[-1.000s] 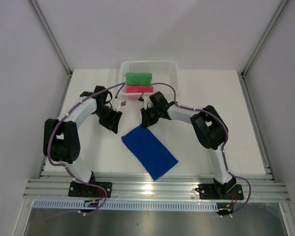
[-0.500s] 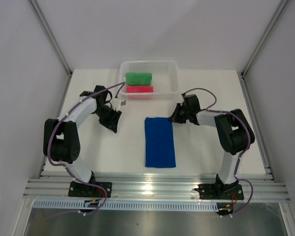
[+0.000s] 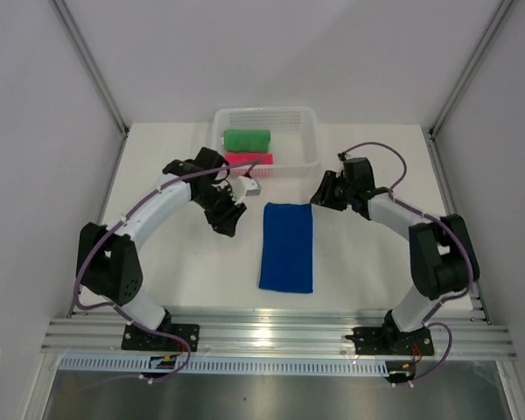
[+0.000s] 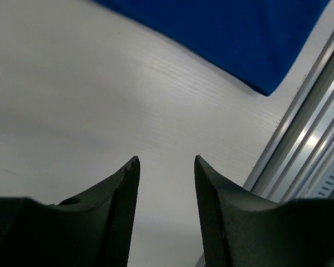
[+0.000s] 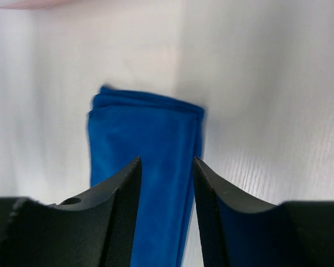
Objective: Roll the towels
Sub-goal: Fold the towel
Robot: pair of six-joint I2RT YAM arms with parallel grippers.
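Note:
A royal blue towel (image 3: 287,247) lies flat on the table as a long folded strip, its length running from far to near. A green rolled towel (image 3: 247,138) and a pink rolled towel (image 3: 248,159) sit in the white mesh basket (image 3: 310,120). My left gripper (image 3: 227,219) is just left of the strip's far end, open and empty over bare table (image 4: 166,160), with the blue towel (image 4: 222,33) ahead of it. My right gripper (image 3: 320,193) is off the far right corner, open (image 5: 166,160), looking along the blue towel (image 5: 150,128) and holding nothing.
The basket stands at the table's far edge, behind both grippers. An aluminium rail (image 3: 280,337) runs along the near edge, and it shows at the right of the left wrist view as the rail (image 4: 306,139). Grey walls close in both sides.
The blue towel went from lying diagonal to lying straight. My right gripper has let it go, opened and drawn back to the right. My left arm has swung right, toward the towel.

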